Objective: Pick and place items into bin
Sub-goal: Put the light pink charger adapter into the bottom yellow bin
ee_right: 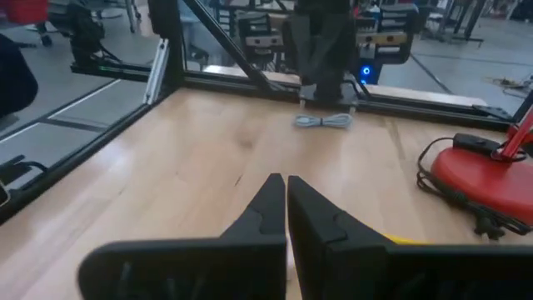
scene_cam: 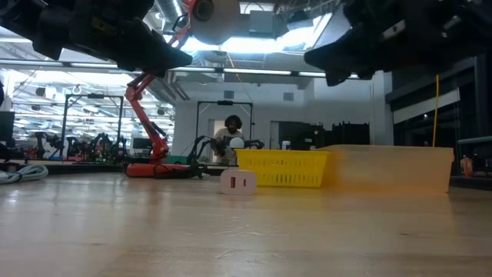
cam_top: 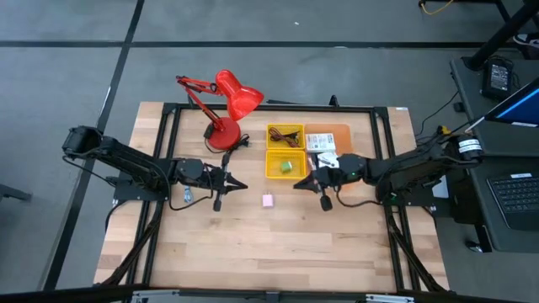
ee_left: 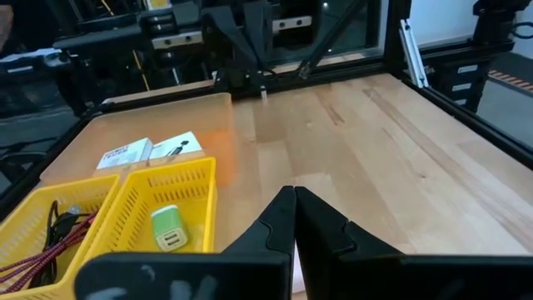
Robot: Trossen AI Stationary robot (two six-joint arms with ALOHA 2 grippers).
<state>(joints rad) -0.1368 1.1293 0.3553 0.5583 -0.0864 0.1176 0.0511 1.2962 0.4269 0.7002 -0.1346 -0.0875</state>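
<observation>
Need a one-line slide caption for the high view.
Both grippers, left and right, hover shut flanking a pink block before yellow bins.

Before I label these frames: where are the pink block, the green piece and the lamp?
pink block [cam_top: 268,200]: high view, its top face.
green piece [ee_left: 171,228]: left wrist view, its front face.
lamp [cam_top: 241,97]: high view, its shade.

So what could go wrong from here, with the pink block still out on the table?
The pink block is small and low, so a shut left end effector or right end effector may nudge it instead of gripping it. The yellow bins stand close behind; a descending arm might clip their rim.
</observation>
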